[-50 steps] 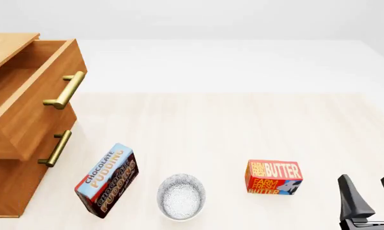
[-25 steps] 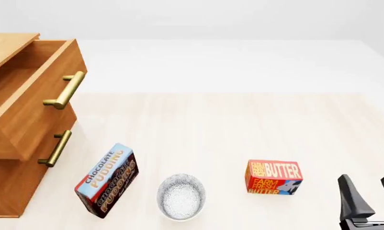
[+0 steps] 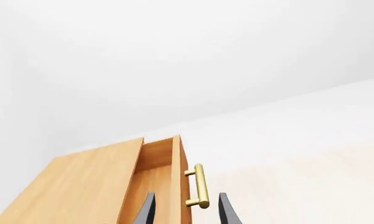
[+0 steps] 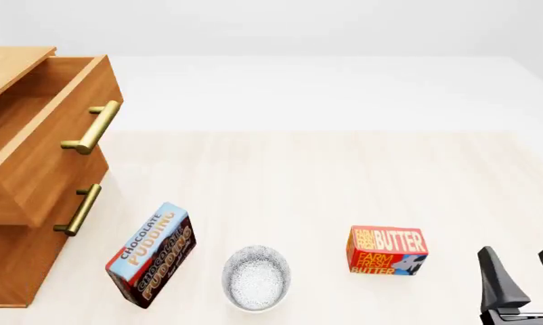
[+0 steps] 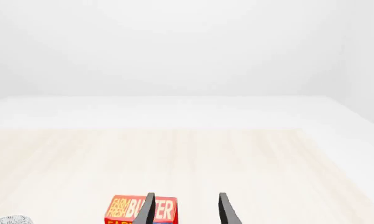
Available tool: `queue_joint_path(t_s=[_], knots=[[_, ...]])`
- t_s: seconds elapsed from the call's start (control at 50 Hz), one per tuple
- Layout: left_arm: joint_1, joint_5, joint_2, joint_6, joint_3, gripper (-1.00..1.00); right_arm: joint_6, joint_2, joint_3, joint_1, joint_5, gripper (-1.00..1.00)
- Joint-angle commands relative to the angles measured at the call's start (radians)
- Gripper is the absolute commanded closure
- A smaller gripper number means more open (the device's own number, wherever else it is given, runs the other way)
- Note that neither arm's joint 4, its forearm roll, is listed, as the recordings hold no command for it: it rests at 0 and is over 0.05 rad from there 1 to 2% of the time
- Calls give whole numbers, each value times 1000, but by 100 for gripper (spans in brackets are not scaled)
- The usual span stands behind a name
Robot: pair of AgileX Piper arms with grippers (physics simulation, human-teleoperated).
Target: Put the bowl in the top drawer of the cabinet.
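Note:
The bowl [image 4: 256,277], white with grey speckles, sits upright near the table's front edge, between two boxes. Only its rim [image 5: 10,219] shows in the right wrist view. At the left stands the cabinet [image 4: 9,264] with the top drawer [image 4: 50,159] pulled out. My right gripper [image 4: 525,272] is open and empty at the front right, well right of the bowl. My left gripper [image 3: 187,212] is open in its wrist view, with the top drawer's brass handle [image 3: 199,186] seen beyond its fingers. In the front view, only a dark sliver at the left edge could be that arm.
A chocolate pudding box [image 4: 149,254] lies tilted just left of the bowl. A red butter box [image 4: 387,251] stands to the bowl's right, between it and my right gripper. The lower drawer's handle [image 4: 79,210] sits under the open drawer.
A small dark sliver has appeared at the front view's left edge, beside the open drawer. The bowl, the boxes and the right gripper have not moved.

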Motion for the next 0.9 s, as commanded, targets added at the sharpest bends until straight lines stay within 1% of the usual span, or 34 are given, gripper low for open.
queue_joint_path(t_s=[0.02, 0.04, 0.06, 0.08, 0.1, 0.14, 0.2, 0.22, 0.26, 0.3, 0.32, 0.4, 0.44, 0.48, 0.5, 0.52, 0.58, 0.6, 0.64, 0.68, 0.74, 0.76, 0.78, 0.8, 0.9], knots=[[49, 108, 203, -63, -230, -100, 0, -1, 1, 0, 0, -100], [48, 144, 216, -74, -263, -100, 0, -1, 1, 0, 0, -100], [55, 158, 222, -83, -276, -100, 0, -1, 1, 0, 0, -100], [53, 163, 215, -74, -284, -100, -1, -1, 1, 0, 0, -100], [48, 179, 239, -97, -296, -100, 0, -1, 1, 0, 0, -100], [46, 168, 296, -123, -303, -100, 0, -1, 1, 0, 0, -100], [38, 177, 298, -131, -316, -100, 0, -1, 1, 0, 0, -100], [44, 172, 314, -138, -324, -100, 0, -1, 1, 0, 0, -100], [49, 182, 301, -142, -340, -100, 0, -1, 1, 0, 0, -100], [49, 209, 322, -170, -357, -100, 0, -1, 1, 0, 0, -100], [47, 202, 356, -186, -360, -100, 0, -1, 1, 0, 0, -100], [50, 191, 376, -185, -364, -100, 0, -1, 1, 0, 0, -100], [40, 197, 403, -208, -371, -100, 0, -1, 1, 0, 0, -100], [51, 197, 396, -200, -371, -100, 0, -1, 1, 0, 0, -100], [38, 216, 424, -238, -379, -100, 0, -1, 1, 0, 0, -100], [43, 219, 432, -249, -382, -100, 0, -1, 1, 0, 0, -100], [53, 205, 446, -240, -378, -100, -1, -1, 1, 0, 0, -100], [48, 213, 457, -259, -378, -100, 0, -1, 1, 0, 0, -100], [48, 223, 464, -271, -378, -100, 0, -1, 1, 0, 0, -100], [56, 216, 464, -263, -377, -100, 0, -1, 1, 0, 0, -100], [65, 218, 493, -285, -379, -100, 0, -1, 1, 0, 0, -100], [55, 225, 507, -307, -380, -100, 0, -1, 1, 0, 0, -100], [61, 223, 512, -305, -379, -100, 0, -1, 1, 0, 0, -100], [76, 208, 507, -286, -374, -100, 0, -1, 1, 0, 0, -100], [82, 212, 518, -299, -365, -100, -1, -1, 1, 0, 0, -100]])
